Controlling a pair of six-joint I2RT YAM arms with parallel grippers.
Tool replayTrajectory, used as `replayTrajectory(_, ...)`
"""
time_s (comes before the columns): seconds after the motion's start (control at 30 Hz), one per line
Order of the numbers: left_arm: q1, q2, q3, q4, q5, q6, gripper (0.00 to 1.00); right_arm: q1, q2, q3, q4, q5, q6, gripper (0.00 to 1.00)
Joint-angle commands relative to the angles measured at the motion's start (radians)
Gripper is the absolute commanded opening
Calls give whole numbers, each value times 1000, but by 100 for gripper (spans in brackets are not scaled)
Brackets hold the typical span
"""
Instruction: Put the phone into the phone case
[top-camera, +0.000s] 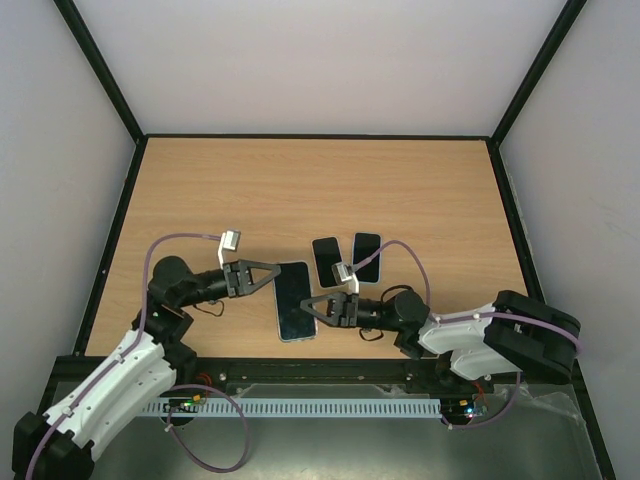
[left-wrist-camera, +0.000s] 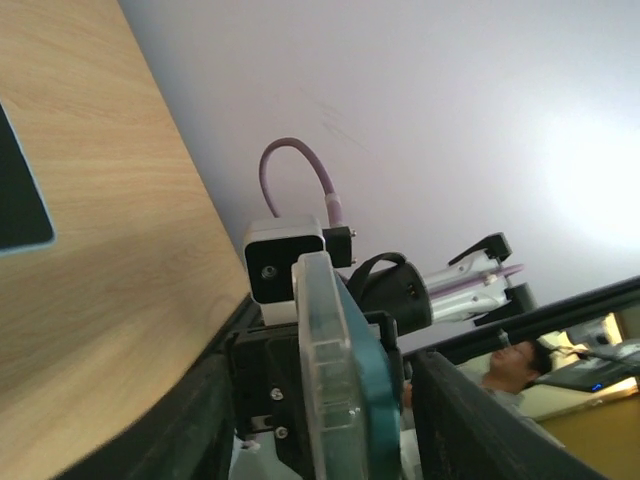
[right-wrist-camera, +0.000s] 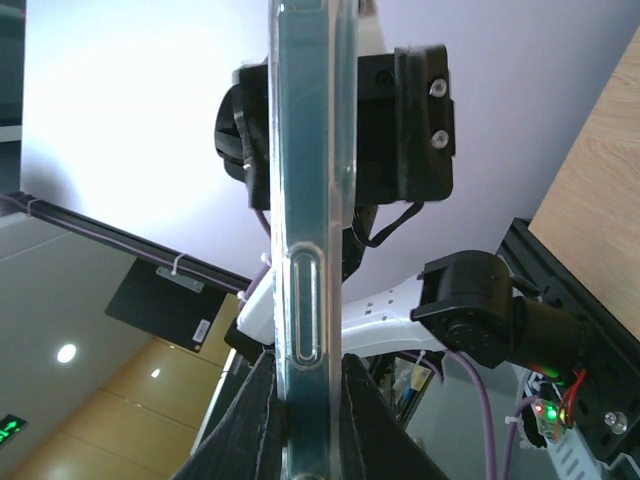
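Pale walls (top-camera: 330, 60) w/ a black frame boxed in the wooden desk (top-camera: 400, 190) on three sides. Near its front edge the left claw (top-camera: 270, 273) and right claw (top-camera: 310, 304) faced each other w/ the case (top-camera: 292, 318) btwn them, the right one closed on one long side of it, the left one still closing on the other. The right wrist view showed the case edge-on: clear plastic w/ a button cut-out, pinched by the dark fingers (right-wrist-camera: 255, 420) at the bottom of the shot. The left wrist view gave the opposite edge, not yet clamped. From above, the case's face looked dark w/ a pale rim. I couldn't tell whether a phone sat inside it, but it was held well above the desk.

The move to a two-sided hold was prob. because a thin, bendy shell twists if it's gripped on one side only. Opposed grips would keep it flat & let the rim be flexed. Both wrists were rolled sideways, which put a finger above and below the thin edge.

The first phone (top-camera: 327, 262) lay just beyond the right claw, close to the case's far corner in the top view but well below it. The second phone (top-camera: 367, 257) lay beside the first, further toward that claw's outer side.

For moving room, there was plenty of bare desk beyond both claws & outward of each. It was tight right behind them, at the desk's front rail. The right wrist's camera block & cable overlapped the phones' near ends in the top view, so a swing that way looked risky.
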Motion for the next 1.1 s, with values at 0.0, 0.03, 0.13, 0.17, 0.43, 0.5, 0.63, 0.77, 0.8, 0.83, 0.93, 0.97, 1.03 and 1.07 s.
replayTrajectory(0.0,5,5,-12,104,31,-44,41,-1,-7,14,145,-15,10,2)
replayTrajectory(0.03,5,4,-15,119,32,-53,35,-1,-7,17,138,-15,8,2)
replayTrajectory(0.13,5,-2,-14,102,22,-57,19,-1,-7,21,118,-13,6,3)
replayTrajectory(0.17,5,-2,-15,88,19,-52,14,-1,-8,21,110,-11,5,4)
replayTrajectory(0.43,5,17,-10,0,-7,-15,2,-1,-93,19,-100,56,-64,16)
replayTrajectory(0.5,5,22,1,-29,-11,-4,3,-1,-131,20,-155,84,-84,11)
replayTrajectory(0.63,5,27,12,-40,-8,-17,28,-1,-197,29,-267,158,-117,7)
replayTrajectory(0.77,5,18,1,-19,12,-34,55,0,-246,55,-321,240,-124,7)
replayTrajectory(0.8,5,14,-7,-6,18,-41,60,-1,-255,66,-333,257,-124,7)
replayTrajectory(0.83,5,6,-18,15,25,-51,65,-2,-262,79,-346,276,-124,7)
replayTrajectory(0.93,1,-17,-55,102,44,-102,72,-3,-273,115,-380,315,-131,7)
replayTrajectory(0.97,-1,-23,-62,118,47,-108,74,-3,-273,126,-386,326,-133,7)
replayTrajectory(1.03,-5,-24,-63,117,47,-105,76,-3,-271,143,-387,347,-134,7)
replayTrajectory(1.07,-7,-20,-63,117,54,-103,76,-3,-268,152,-385,355,-136,7)
